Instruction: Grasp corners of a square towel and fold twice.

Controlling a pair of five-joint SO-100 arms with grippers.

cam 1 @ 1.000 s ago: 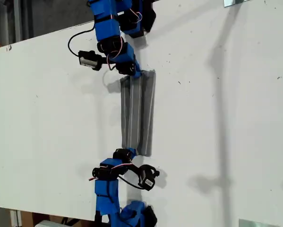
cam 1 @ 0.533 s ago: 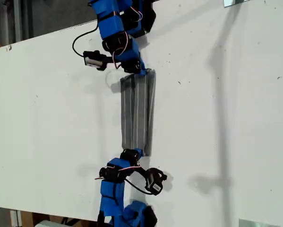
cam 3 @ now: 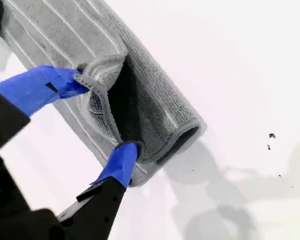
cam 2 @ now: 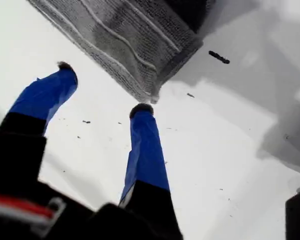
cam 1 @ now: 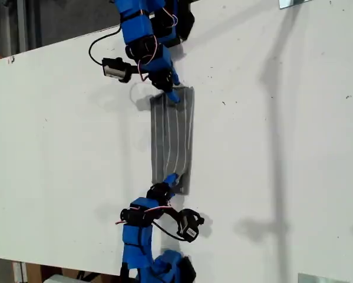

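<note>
The dark grey striped cloth towel [cam 1: 171, 141] lay on the flat white table [cam 1: 64, 147] near the middle of the exterior view. It was folded into a long narrow strip w/ thin white stripes running lengthwise, up and down that view. One blue arm [cam 1: 142, 35] came in from the exterior view's top, w/ its claw at the strip's upper end. Another blue arm [cam 1: 138, 242] came in from the bottom, w/ its claw at the lower end. Couldn't match either arm to a wrist cam w/ any certainty.

First wrist view: my first gripper [cam 2: 103, 88] was spread wide, w/ nothing between the two blue fingers [cam 2: 145, 150] but bare table [cam 2: 230, 165]. One end of the towel [cam 2: 124, 35] lay just past the tips. Its nearest corner [cam 2: 148, 96] sat right beside one black fingertip; contact or a sliver of gap, can't tell. Small dark specks dotted the table nearby, and grey shadows fell past the cloth.

Second wrist view: my second gripper [cam 3: 105, 114] was partly spread across the towel's [cam 3: 155, 100] end. One blue finger [cam 3: 39, 90] touched the edge of a raised top layer, the other sat against the bottom layers. The lifted layer stood off the rest, leaving a dark gap in the fold between the two tips. Jaws apart, not pinched tight. The rest of the strip lay flat on the table [cam 3: 230, 50] beyond.
</note>
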